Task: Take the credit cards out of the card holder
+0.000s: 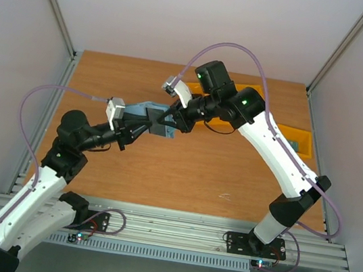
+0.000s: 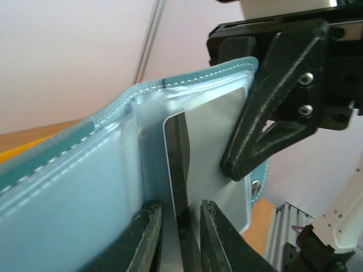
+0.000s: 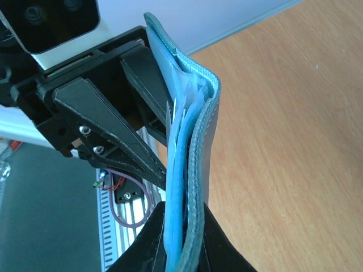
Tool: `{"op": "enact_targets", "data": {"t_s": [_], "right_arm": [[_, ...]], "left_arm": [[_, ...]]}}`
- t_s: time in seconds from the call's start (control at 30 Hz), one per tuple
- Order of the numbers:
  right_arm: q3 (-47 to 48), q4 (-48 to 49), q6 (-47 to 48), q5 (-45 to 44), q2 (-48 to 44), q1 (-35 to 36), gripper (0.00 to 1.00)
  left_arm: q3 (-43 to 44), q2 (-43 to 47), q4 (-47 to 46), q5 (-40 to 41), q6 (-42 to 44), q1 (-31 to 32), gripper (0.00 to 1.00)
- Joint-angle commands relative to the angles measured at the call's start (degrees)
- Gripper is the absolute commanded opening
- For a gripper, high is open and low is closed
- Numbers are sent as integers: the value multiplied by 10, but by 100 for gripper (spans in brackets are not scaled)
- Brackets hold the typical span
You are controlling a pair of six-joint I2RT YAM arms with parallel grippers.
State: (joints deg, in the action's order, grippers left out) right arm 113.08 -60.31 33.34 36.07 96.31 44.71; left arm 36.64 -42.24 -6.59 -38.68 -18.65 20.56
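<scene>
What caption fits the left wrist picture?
The left gripper straddles a grey card in the teal holder, held up by the right gripper.

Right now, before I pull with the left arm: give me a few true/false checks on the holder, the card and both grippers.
1. The card holder is held up off the table. True.
2. The right gripper is open and clear of the card holder. False: it is shut on the holder's edge.
3. The left gripper straddles the pale grey card. True.
4. The pale grey card lies flat on the table. False: it is up at the holder, between the left gripper's jaws.
5. A yellow bin sits at the table's right rear. True.
</scene>
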Motion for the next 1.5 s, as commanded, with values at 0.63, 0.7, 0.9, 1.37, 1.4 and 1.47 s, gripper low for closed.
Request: {"op": "enact_targets", "data": {"t_s": [0.63,0.7,0.9,1.37,1.4,1.47], "right_arm": [[-66,104,46,166,-53,-11,10],[-81,118,35,177,-62,-25,16],[-121,145,12,210,-84,-54,26],[-118,85,34,249,-87,-89,12],[-118,80,35,251,-88,-93,11],[-114,69,39,253,-89,-102,10]], "left_arm": [[46,8,-89,-144,4,1,0],[43,12,-93,-139,-3,-1,0],[37,14,-107,-126,-34,-6,0],[37,12,-97,-125,-47,-16,0],[36,12,-95,-126,-44,-18,0],[35,14,-89,-128,-41,-19,0]]}}
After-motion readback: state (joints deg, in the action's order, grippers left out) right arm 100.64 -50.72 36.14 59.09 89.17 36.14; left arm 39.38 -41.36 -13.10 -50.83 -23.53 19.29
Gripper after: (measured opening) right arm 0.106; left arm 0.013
